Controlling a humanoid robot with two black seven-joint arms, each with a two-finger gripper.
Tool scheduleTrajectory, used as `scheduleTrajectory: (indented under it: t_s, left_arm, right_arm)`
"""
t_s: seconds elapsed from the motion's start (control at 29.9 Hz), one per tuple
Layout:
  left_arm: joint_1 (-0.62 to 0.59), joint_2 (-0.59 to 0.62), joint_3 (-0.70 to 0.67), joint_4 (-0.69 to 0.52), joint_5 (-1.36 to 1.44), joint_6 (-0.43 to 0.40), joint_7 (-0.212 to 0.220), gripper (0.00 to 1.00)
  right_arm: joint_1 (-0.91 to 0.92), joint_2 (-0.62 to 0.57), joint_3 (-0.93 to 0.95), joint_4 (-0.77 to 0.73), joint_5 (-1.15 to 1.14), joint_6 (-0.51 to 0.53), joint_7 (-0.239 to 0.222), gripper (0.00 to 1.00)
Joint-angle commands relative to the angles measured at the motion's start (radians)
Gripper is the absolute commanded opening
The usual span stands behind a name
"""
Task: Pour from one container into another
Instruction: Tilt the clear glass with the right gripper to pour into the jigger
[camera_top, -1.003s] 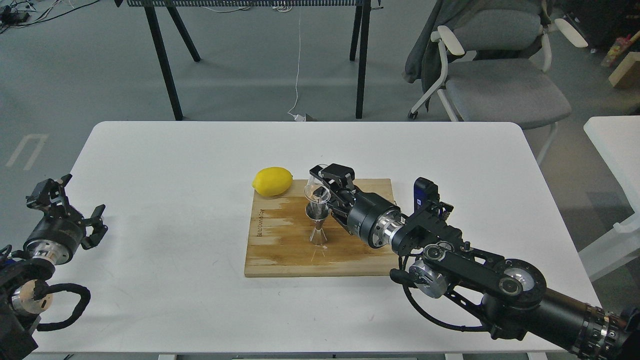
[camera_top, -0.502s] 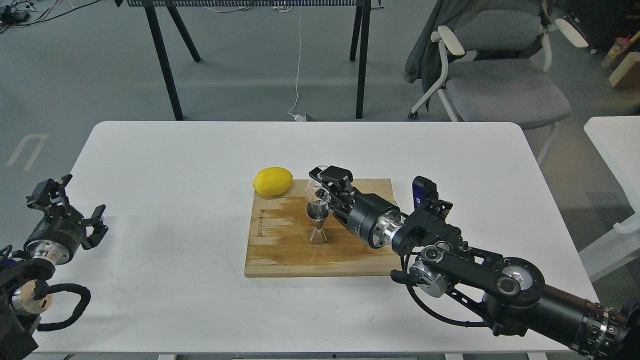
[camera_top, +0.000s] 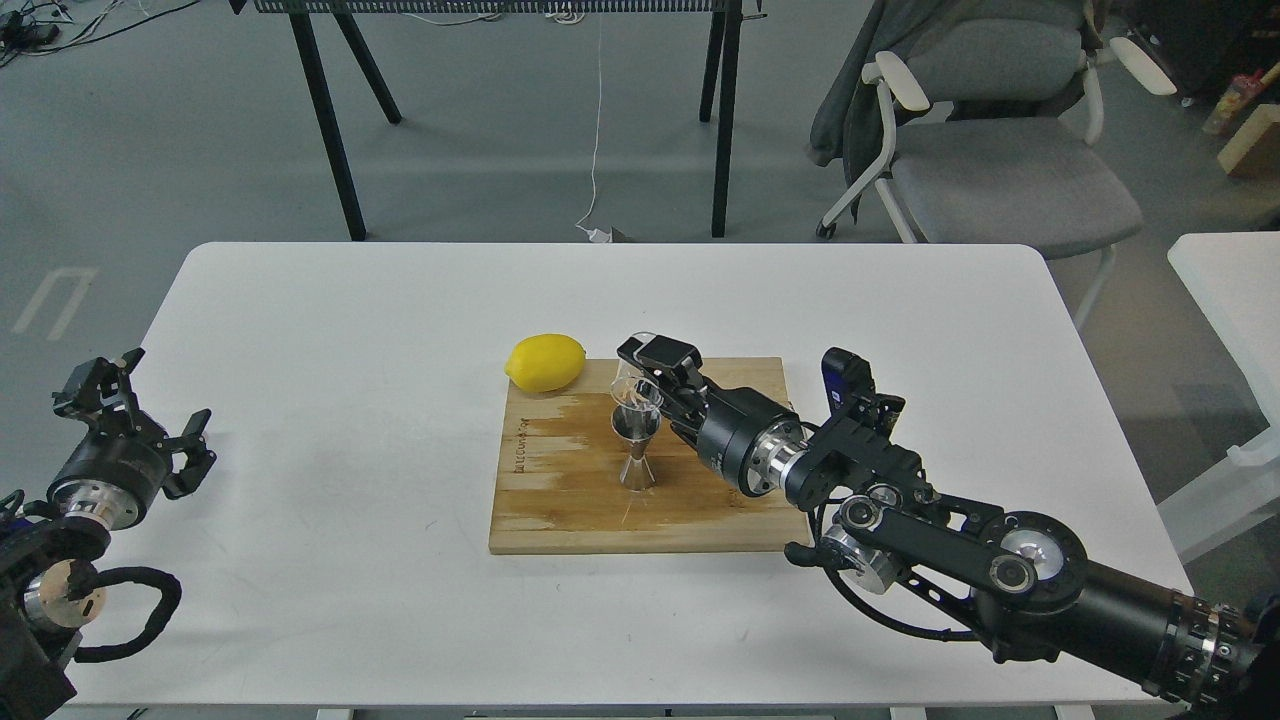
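The clear glass cup (camera_top: 633, 390) is tipped on its side with its rim down and to the left, right over the mouth of the steel jigger (camera_top: 636, 447). My right gripper (camera_top: 652, 380) is shut on the cup, coming in from the right. The shiny hourglass jigger stands upright in the middle of the wooden board (camera_top: 560, 490). At the table's left edge my left gripper (camera_top: 135, 415) rests open, holding nothing, far from the board.
A yellow lemon (camera_top: 545, 362) lies on the board's back left corner. Behind the table stand black table legs (camera_top: 325, 120) and a grey office chair (camera_top: 1000, 150). Another white table (camera_top: 1230, 300) is at the right.
My right gripper has rolled the cup further over and lowered its rim closer onto the jigger's mouth. The left arm and the jigger have not moved.
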Motion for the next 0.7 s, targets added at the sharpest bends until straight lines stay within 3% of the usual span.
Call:
scheduleTrajectory:
  t_s: [0.0, 0.67]
  left_arm:
    - [0.000, 0.000, 0.000, 0.000, 0.000, 0.000, 0.000, 0.99]
    - [0.000, 0.000, 0.000, 0.000, 0.000, 0.000, 0.000, 0.99]
  right_arm:
    - [0.016, -0.005, -0.013, -0.002, -0.002, 0.000, 0.000, 0.47]
    - [0.080, -0.028, -0.070, -0.003, -0.020, 0.000, 0.000, 0.48]
